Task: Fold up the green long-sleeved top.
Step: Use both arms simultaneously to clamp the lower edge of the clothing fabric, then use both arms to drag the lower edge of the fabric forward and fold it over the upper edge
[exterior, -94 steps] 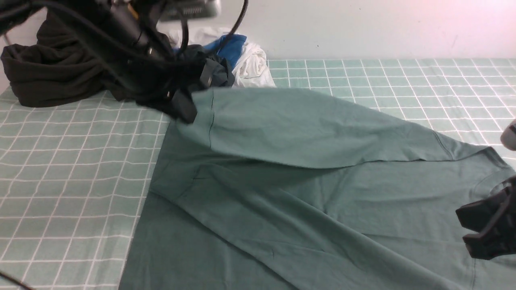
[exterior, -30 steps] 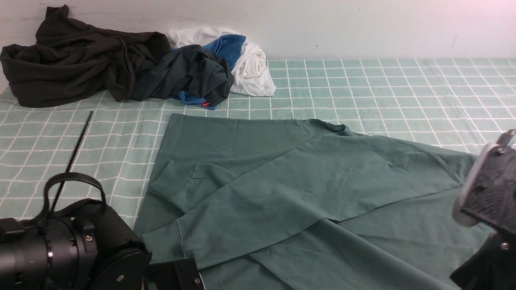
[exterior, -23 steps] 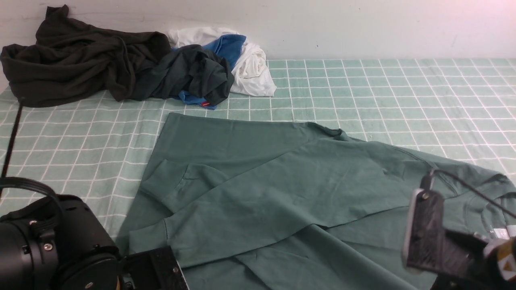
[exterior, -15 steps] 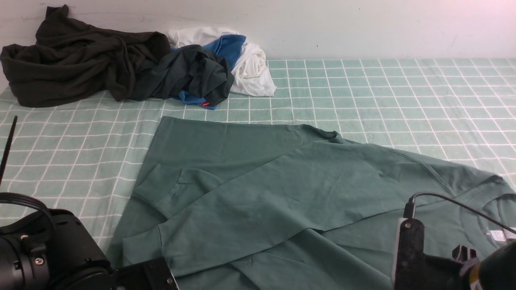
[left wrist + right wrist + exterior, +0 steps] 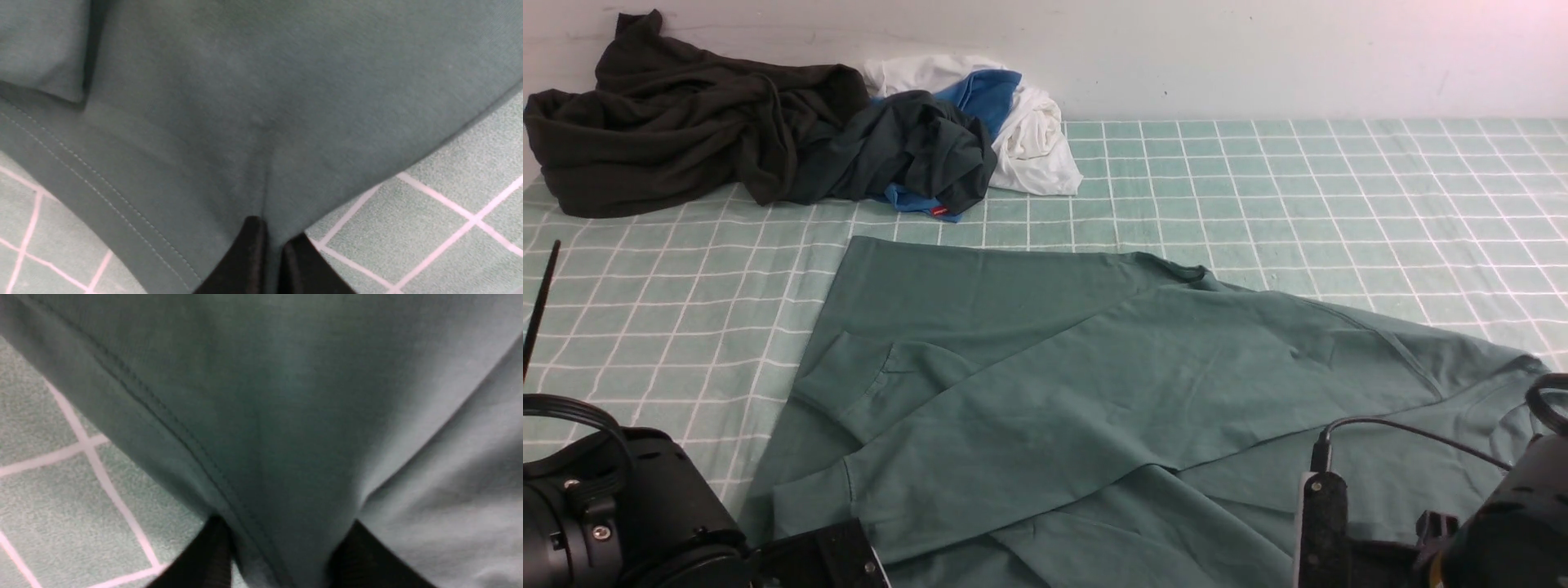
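Tablecloth, green with white grid. At its far left: very dark garment, crumpled; white and blue garments, partly covered by dark cloth.

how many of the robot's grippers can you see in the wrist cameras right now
2. The left gripper is closed on a pinch of the green top, in the left wrist view. The right gripper has its tips apart with the top's cloth between them, in the right wrist view.

Apparently plain pale wall behind.
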{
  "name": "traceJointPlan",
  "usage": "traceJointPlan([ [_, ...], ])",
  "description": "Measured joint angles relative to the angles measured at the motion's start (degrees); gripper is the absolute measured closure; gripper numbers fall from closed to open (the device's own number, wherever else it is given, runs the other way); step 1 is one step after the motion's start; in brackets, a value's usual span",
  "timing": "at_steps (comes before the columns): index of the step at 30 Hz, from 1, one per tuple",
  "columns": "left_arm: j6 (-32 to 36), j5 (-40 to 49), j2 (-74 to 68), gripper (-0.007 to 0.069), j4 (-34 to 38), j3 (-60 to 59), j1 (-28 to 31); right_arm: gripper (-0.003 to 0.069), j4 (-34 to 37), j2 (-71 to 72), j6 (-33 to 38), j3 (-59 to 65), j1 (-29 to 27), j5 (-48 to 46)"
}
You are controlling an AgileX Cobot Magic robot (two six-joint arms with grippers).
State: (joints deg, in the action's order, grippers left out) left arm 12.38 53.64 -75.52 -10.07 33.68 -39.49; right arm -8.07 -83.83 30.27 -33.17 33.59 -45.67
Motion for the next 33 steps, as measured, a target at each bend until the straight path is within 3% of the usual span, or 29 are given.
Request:
traceJointPlan([
  [2, 0.0, 0.0, 0.0, 0.0618, 0.0, 0.0, 0.0, 0.0555, -1.4, -0.3, -0.4, -0.4, 0.0, 0.6],
  [5, 0.0, 0.4, 0.0, 0.0618, 0.0, 1.0, 0.0, 0.0642, -2.6, -0.4, -1.1, -2.0, 0.0, -0.4],
  [9, 0.0, 2.6, 0.0, 0.0618, -0.3, 4.5, 0.4, 0.065, -4.5, 0.2, -1.2, -6.8, 0.0, -5.6],
  [14, 1.0, 7.0, -0.1, 0.0617, -2.2, 14.9, 6.7, 0.065, -7.4, 0.7, -1.0, -18.5, -1.8, -11.8],
  [19, 7.3, 7.2, -4.5, 0.0615, -2.9, 29.2, 17.0, 0.0651, -4.7, -1.1, 4.1, -31.0, -10.0, -8.9],
  [20, 9.7, 6.5, -8.2, 0.0614, -2.9, 35.2, 19.7, 0.0651, -2.2, -3.1, 7.4, -35.7, -13.7, -8.0],
  [25, 14.2, 4.7, -21.9, 0.0607, -2.8, 51.2, 24.0, 0.0651, 3.8, -12.0, 13.7, -46.9, -21.3, -7.6],
  [33, 15.6, 2.6, -44.0, 0.0607, -4.1, 72.3, 25.2, 0.0651, 6.3, -28.6, 12.3, -59.8, -25.9, -4.1],
])
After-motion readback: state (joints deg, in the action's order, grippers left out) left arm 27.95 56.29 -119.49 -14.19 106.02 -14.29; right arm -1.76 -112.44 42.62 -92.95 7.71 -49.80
